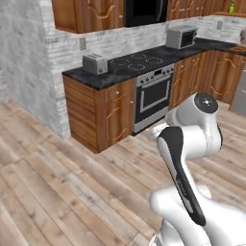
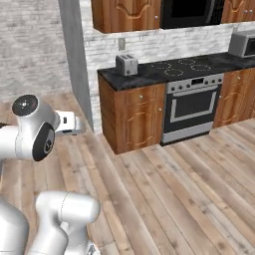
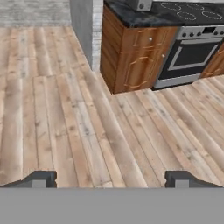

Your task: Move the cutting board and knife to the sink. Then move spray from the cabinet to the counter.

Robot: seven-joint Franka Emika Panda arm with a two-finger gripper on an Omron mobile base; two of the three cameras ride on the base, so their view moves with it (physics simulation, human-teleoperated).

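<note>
We are holding the two-finger gripper [image 3: 111,179] with its jaws spread wide and gripping nothing, aimed down at the plank floor in front of the steel-fronted oven [image 1: 153,96]. The small bright green spray bottle [image 1: 231,8] is standing upright, long axis vertical, high up and far right of the oven, well apart from the gripper. We are seeing only part of the cutting board and not the knife, so their heading cannot be told. The black marble counter [image 1: 91,77] is flanking the oven.
</note>
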